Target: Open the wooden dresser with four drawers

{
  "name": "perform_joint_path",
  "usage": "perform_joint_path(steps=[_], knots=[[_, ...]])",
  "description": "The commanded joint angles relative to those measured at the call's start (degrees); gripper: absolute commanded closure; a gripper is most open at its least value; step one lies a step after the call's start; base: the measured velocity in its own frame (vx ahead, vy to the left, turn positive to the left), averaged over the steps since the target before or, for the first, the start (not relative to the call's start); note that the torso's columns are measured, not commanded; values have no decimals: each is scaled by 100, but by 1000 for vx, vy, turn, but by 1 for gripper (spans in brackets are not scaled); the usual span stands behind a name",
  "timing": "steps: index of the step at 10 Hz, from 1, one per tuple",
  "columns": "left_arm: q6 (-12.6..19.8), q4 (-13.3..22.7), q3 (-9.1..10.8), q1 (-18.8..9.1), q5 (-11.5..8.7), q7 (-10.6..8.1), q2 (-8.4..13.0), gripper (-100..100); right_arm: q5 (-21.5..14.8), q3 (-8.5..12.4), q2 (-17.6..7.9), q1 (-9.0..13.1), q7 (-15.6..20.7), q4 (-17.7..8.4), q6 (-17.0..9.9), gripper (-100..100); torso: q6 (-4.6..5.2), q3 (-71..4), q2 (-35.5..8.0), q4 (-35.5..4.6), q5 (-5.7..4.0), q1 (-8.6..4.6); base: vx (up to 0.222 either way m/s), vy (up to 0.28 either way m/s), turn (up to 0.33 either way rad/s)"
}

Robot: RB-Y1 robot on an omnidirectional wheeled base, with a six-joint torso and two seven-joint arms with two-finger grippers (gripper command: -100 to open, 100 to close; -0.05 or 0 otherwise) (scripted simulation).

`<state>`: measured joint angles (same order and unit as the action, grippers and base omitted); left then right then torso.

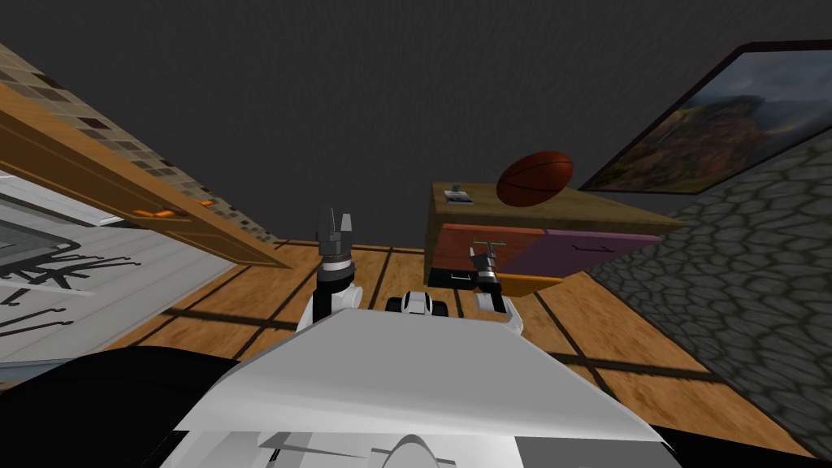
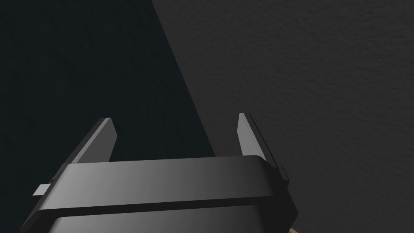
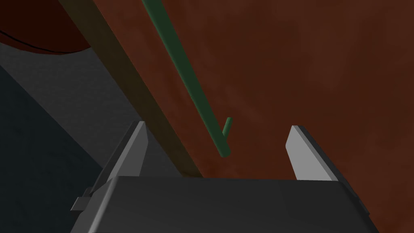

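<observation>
Leftward, the left end effector (image 1: 335,213) points up above the wooden floor (image 1: 244,309), its fingers apart. Right of it the dresser (image 1: 520,218) stands against the dark wall. It has a wooden top and fronts of different colours: a red-brown drawer (image 1: 520,237), a purple drawer (image 1: 585,248), and below them a black drawer (image 1: 449,278) and an orange drawer (image 1: 532,284), both partly hidden by the right arm. The right end effector (image 1: 486,256) is at the red-brown drawer, fingers spread either side of its green bar handle (image 3: 190,77) and clear of it. The bar's far end is cut off. A brown ball (image 1: 535,179) rests on top, near a grey item too small to identify.
</observation>
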<state>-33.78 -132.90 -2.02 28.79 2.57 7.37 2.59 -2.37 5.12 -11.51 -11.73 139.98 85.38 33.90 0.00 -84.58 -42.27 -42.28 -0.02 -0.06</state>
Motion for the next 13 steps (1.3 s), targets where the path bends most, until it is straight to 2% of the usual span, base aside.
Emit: perform_joint_path(steps=[1, 6, 7, 8, 9, 10, 11, 13], knots=[[0, 0, 0, 0, 0, 0, 0, 0, 16, 27, -171, 38, 7, 130, -320, -100, 0, 1, -2, -1, 1, 4, -13, 77, -34], [0, 0, 0, 0, 0, 0, 0, 0, 43, 73, -418, 89, 14, 367, -859, -100, 0, 3, -5, -1, 1, 4, -19, 86, -33], [0, 0, 0, 0, 0, 0, 0, 0, 41, 68, -397, 79, 12, 351, -790, -100, 0, 1, -1, -1, 1, 3, -5, 34, -8], [0, 0, 0, 0, 0, 0, 1, 0, 56, 105, -477, 162, -38, 433, -984, -100, 0, -1, 3, 1, -2, -8, 30, 18, 17], [0, 0, 1, 0, 0, 0, 1, 0, 63, 123, -516, 203, -62, 470, -1068, -100, -1, -7, 13, 3, -2, -7, 70, 17, 21], [0, 0, 1, 1, 0, 0, 1, 0, 52, 105, -472, 164, -32, 453, -998, -100, -1, -12, 20, 5, 0, 0, 35, 6, 6], [0, 0, 1, 1, 0, 0, 1, 0, 44, 75, -413, 93, 3, 370, -844, 100, 1, -2, 1, 2, 1, 2, -32, -15, -29], [0, 0, 1, 0, 0, 0, 1, 0, 58, 74, -480, 140, -39, 448, -963, 100, 3, 13, -19, -10, 3, 2, -62, 4, -6]])
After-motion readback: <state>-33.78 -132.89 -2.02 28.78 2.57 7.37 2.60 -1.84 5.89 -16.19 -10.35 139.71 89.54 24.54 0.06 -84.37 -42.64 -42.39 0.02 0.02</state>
